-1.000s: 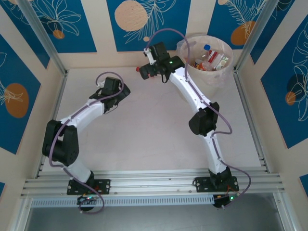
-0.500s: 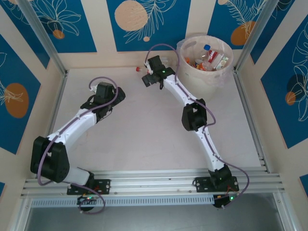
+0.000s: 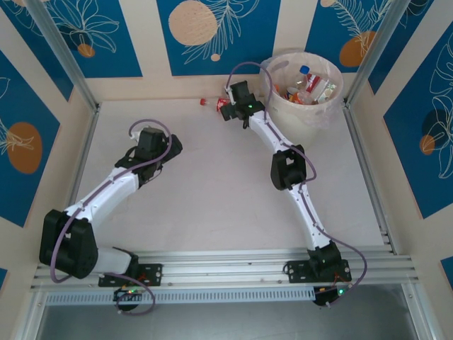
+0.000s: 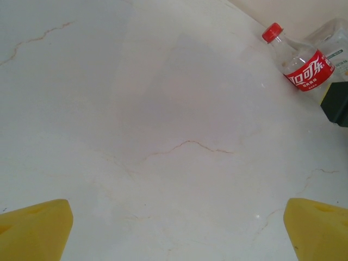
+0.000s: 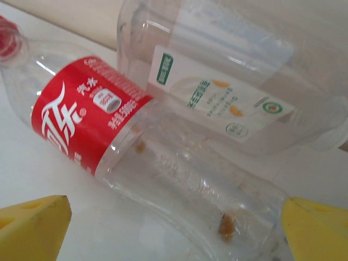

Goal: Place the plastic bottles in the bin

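A clear plastic bottle with a red label [image 5: 81, 119] and red cap lies on the table by the far wall [image 3: 209, 103]. Its bare lower end lies below and ahead of the yellow fingers [image 5: 33, 226] of my right gripper [image 5: 174, 231], which is open and not yet around it. A second clear bottle with a white and green label [image 5: 217, 98] lies just behind, touching it. Both bottles show in the left wrist view, the red-labelled one [image 4: 308, 69] at the upper right. The cream bin [image 3: 320, 113] holds several bottles. My left gripper [image 4: 176, 231] is open over bare table [image 3: 144, 136].
The bin stands in the far right corner, just right of my right gripper [image 3: 228, 108]. The back wall runs close behind the two bottles. Metal frame rails border the white marble table [image 3: 212, 184] on the left and right.
My right gripper has swung right and come down above the red-labelled bottle, still moving. My left arm has drawn back to the left and nearer.
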